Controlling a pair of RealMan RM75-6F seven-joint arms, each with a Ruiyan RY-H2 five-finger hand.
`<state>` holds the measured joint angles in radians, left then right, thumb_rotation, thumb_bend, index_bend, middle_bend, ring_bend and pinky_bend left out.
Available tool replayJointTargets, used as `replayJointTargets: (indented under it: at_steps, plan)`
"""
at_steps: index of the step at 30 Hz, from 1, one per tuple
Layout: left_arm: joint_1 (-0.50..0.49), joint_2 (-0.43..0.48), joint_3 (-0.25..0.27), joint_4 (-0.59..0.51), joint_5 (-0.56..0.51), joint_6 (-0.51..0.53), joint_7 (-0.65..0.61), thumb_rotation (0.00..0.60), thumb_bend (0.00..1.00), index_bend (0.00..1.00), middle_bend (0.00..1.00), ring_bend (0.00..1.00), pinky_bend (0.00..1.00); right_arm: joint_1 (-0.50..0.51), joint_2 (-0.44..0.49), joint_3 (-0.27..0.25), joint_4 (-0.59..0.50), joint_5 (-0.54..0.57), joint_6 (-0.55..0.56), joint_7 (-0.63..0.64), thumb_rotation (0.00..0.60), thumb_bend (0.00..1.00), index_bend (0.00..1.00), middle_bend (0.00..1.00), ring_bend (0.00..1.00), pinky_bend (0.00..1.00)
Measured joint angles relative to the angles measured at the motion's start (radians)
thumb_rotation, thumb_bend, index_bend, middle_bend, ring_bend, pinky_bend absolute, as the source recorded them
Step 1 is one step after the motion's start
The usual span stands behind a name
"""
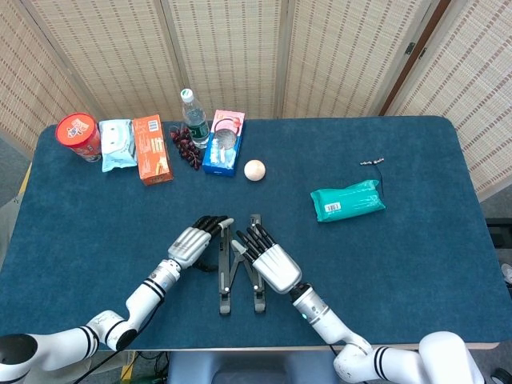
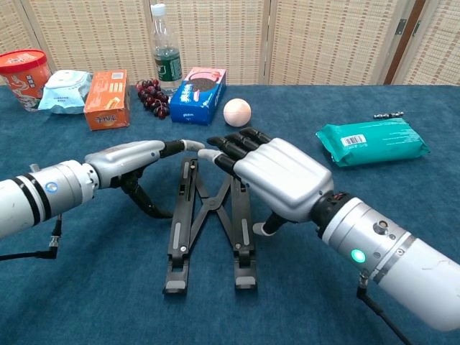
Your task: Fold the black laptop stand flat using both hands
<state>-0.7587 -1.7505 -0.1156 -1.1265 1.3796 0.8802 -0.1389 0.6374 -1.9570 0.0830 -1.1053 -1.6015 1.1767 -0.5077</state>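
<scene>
**Both hands are lying against the laptop stand, low in the centre**

In the head view, the black laptop stand (image 1: 239, 268) is lying on the blue surface (image 1: 416, 256) in the lower centre of the frame. Its two long bars are lying close together, joined by crossed links.

Your left hand (image 1: 194, 238) is lying against the left bar with the fingers stretched forward. In the chest view, its thumb is reaching down beside the bar; whether it is truly gripping the bar, I cannot tell.

Your right hand (image 1: 268, 258) is lying over the right bar, fingers extended and spread. If it is holding the bar, the pictures are not showing it.

In the upper left of the frame a red tub (image 1: 78, 136), an orange box (image 1: 151, 149), a water bottle (image 1: 194, 118) and a blue box (image 1: 223, 142) are standing, with a small ball (image 1: 254, 170) beside them. At the right centre a green packet (image 1: 347, 200) is lying.
</scene>
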Motion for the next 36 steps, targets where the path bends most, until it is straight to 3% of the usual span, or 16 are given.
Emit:
replayJointTargets:
  at_steps: [12,21,29,36]
  plan:
    - [-0.005,0.009,0.002,-0.006,0.006,-0.004,-0.012,0.600,0.15,0.00,0.05,0.04,0.00,0.012,-0.030,0.003,0.052,-0.019,0.029,0.037,0.600,0.00,0.00,0.00,0.00,0.00]
    - [0.014,0.043,-0.004,-0.028,-0.021,0.010,0.020,0.600,0.15,0.00,0.05,0.04,0.00,0.006,0.034,-0.002,-0.012,-0.036,0.056,0.050,0.600,0.00,0.00,0.00,0.00,0.00]
    - [0.069,0.141,-0.007,-0.117,-0.050,0.074,0.073,0.600,0.15,0.00,0.05,0.04,0.00,0.031,0.230,0.003,-0.242,-0.027,-0.013,0.137,0.600,0.00,0.00,0.00,0.00,0.00]
    - [0.142,0.245,-0.008,-0.213,-0.086,0.147,0.108,0.600,0.15,0.00,0.05,0.04,0.00,0.159,0.486,0.031,-0.409,-0.016,-0.257,0.307,0.600,0.00,0.00,0.00,0.00,0.00]
